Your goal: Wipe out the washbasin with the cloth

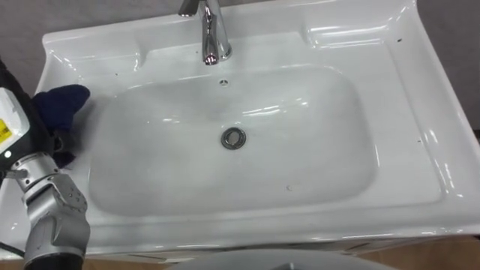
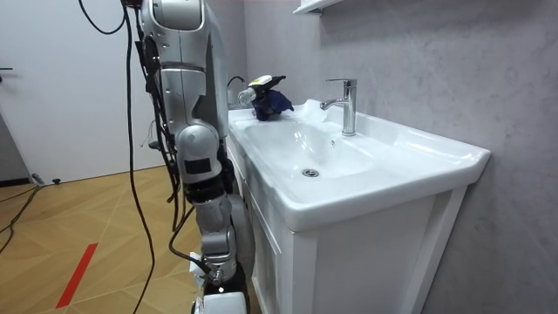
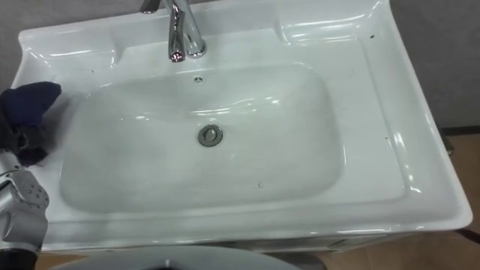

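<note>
White basin (image 1: 405, 112) — on its left rim, the left hand (image 2: 255, 87) meets a dark blue cloth (image 1: 64, 105); grip unclear.

Left hand (image 2: 259, 85) is at a blue cloth (image 1: 61, 105) on the basin (image 1: 405, 150) rim. Both eye views' upper edges cut off the faucet (image 1: 214, 34) top; the left eye view's right edge clips the basin's near corner.
</note>
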Robot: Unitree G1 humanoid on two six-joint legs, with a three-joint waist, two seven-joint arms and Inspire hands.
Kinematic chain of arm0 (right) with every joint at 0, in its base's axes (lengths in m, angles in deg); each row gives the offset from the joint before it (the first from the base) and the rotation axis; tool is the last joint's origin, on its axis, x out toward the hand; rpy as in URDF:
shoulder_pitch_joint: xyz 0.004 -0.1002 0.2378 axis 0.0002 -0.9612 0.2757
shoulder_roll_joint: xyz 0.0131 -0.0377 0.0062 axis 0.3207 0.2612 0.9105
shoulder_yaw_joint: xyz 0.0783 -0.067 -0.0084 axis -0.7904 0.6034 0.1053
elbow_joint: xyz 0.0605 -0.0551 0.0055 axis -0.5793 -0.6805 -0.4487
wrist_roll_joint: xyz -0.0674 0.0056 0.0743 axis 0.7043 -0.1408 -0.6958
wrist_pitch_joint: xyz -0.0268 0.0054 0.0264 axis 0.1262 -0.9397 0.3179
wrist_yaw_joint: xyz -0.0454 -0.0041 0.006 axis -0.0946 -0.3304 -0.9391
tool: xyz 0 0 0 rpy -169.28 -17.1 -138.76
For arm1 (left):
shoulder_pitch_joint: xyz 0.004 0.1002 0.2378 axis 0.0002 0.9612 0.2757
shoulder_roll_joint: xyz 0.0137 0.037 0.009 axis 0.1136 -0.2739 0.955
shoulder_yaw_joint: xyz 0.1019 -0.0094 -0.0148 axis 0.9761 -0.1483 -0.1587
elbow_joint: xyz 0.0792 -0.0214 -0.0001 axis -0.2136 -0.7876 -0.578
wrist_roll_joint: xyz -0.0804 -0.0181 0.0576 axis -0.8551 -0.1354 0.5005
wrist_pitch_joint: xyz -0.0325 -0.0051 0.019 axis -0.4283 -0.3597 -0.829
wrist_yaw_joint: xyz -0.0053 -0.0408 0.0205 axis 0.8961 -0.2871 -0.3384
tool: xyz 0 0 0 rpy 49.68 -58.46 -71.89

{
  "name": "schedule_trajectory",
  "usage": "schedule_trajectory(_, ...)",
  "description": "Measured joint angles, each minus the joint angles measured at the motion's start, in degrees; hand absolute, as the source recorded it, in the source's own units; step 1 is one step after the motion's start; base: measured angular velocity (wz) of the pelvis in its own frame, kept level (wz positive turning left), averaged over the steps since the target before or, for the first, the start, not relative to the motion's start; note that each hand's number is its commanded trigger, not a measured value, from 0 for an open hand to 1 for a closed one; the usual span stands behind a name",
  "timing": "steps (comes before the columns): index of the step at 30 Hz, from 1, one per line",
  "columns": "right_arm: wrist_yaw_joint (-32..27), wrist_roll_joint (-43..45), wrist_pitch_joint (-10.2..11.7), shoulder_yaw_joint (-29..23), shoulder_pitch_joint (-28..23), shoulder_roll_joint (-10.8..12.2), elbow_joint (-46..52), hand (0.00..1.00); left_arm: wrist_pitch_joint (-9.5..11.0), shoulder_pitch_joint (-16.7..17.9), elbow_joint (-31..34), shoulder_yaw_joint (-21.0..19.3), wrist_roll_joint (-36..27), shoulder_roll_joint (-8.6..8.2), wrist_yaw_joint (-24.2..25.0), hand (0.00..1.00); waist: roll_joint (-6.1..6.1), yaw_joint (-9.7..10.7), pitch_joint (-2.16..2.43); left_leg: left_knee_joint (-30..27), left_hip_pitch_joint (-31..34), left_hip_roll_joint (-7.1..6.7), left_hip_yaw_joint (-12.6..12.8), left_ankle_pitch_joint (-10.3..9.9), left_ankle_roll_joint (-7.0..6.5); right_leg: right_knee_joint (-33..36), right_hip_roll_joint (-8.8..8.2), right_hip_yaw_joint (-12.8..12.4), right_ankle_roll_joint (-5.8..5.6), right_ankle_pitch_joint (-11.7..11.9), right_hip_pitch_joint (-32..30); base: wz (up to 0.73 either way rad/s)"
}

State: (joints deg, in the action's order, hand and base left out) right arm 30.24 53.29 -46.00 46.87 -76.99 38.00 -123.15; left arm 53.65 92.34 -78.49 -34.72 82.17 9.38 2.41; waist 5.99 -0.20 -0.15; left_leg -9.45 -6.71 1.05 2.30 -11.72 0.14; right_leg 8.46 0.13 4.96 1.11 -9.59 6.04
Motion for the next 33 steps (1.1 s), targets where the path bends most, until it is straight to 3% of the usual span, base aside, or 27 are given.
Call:
schedule_trajectory(8,-0.1,0.0,-0.4,0.0,0.0,0.0,0.1,0.0,-1.2,0.0,0.0,-0.1,0.1,0.0,1.3,0.0,-0.41,0.0,0.06,-0.1,0.0,0.0,0.0,0.0,0.0,0.0,-0.01,0.1,0.0,0.0,0.4,0.0)
schedule_trajectory(20,-0.3,0.6,-0.4,-0.1,-0.6,0.0,1.5,0.0,-1.4,-0.4,0.0,-0.2,0.1,0.0,1.3,0.03,-0.19,0.1,0.01,-0.1,-0.1,0.01,0.0,0.0,0.0,0.0,-0.01,0.0,0.0,0.0,0.4,0.0)
schedule_trajectory(21,-0.4,0.6,-0.3,-0.2,-0.8,0.0,1.7,0.0,-1.4,-0.4,0.0,-0.2,0.1,0.0,1.3,0.35,-0.14,0.1,-0.01,-0.1,-0.1,0.01,0.0,0.0,0.0,0.0,-0.01,0.0,0.0,0.0,0.4,0.0)
schedule_trajectory(23,-0.6,0.7,-0.4,-0.6,-1.0,0.0,2.1,0.0,-1.4,-0.5,0.0,-0.3,0.1,0.0,1.3,0.38,-0.13,0.1,-0.01,-0.1,-0.1,0.01,0.0,0.0,0.0,0.0,-0.01,0.0,0.0,0.0,0.4,0.0)
schedule_trajectory(25,-0.6,0.6,-0.3,-0.8,-1.0,0.0,2.1,0.0,-1.4,-0.5,0.0,-0.3,0.1,0.0,1.3,0.64,-0.12,0.1,-0.03,-0.1,0.0,0.02,0.0,0.0,0.0,0.0,-0.01,0.0,0.0,0.0,0.1,0.0)
schedule_trajectory(26,-0.6,0.6,-0.3,-1.0,-1.0,0.0,2.1,0.0,-1.4,-0.5,0.0,-0.3,0.1,0.0,1.3,0.64,-0.11,0.1,-0.03,-0.1,0.1,0.02,0.0,0.0,0.0,0.0,0.0,-0.1,0.0,0.0,-0.1,0.0)
schedule_trajectory(27,-0.6,0.7,-0.4,-0.9,-1.0,0.0,2.1,0.0,-1.4,-0.5,0.0,-0.3,0.1,0.0,1.3,0.93,-0.12,0.1,-0.06,-0.1,0.1,0.02,0.0,0.0,0.0,0.0,0.0,-0.1,0.0,0.0,-0.1,0.0)
schedule_trajectory(29,-0.6,0.7,-0.4,-0.9,-1.0,0.0,2.0,0.0,-1.4,-0.5,0.0,-0.3,0.1,0.0,1.3,1.0,-0.13,0.1,-0.1,-0.1,0.1,0.02,0.0,0.0,0.0,0.0,0.0,-0.1,-0.01,0.0,-0.2,0.0)
schedule_trajectory(33,-0.6,0.7,-0.4,-0.9,-1.0,0.0,2.0,0.0,-1.4,-0.5,-0.1,-0.3,0.2,0.0,1.3,1.0,-0.17,0.1,-0.12,0.0,0.1,0.02,0.1,0.0,0.0,0.0,0.02,-0.2,-0.01,0.0,-0.3,0.0)
